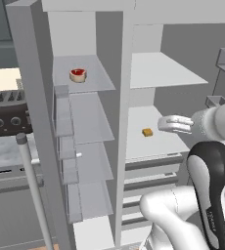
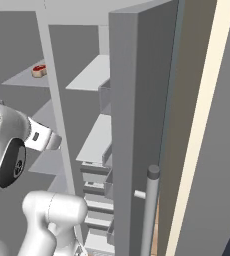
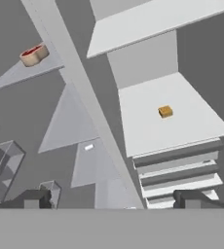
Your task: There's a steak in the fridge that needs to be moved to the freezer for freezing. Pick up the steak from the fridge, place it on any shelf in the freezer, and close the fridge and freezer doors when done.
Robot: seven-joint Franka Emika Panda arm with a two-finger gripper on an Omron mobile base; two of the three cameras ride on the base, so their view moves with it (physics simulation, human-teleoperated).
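We see 1 steak [image 1: 78, 74], a small round flat piece with a red top, a pale tan rim and a white mark, lying on the top shelf of the freezer [image 1: 87, 127], the narrower compartment with 4 thin pale-grey shelves. In the fridge [image 1: 156, 97] beside it, 1 small orange-yellow cube [image 1: 147, 132] sits on the lower of 2 white shelves, above the pull-out drawers. Both doors stand open. Our end effector [image 3: 116, 200] hangs in front of the fridge, its 2 dark tips spread wide apart and holding nothing.
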